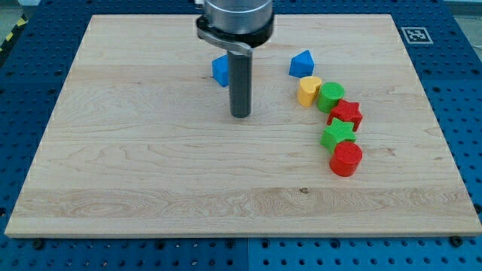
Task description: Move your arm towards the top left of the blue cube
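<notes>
A blue cube (pixel 220 71) sits near the view's top centre, partly hidden behind the dark rod. My tip (pixel 240 115) rests on the board just below and to the right of the cube, a short gap away. A second blue block (pixel 301 64), wedge-like in shape, lies further to the view's right.
A yellow block (pixel 309 90), a green cylinder (pixel 330 97), a red star (pixel 346 114), a green star (pixel 338 135) and a red cylinder (pixel 346 159) form a curved line on the right. The wooden board (pixel 135 173) lies on a blue pegboard table.
</notes>
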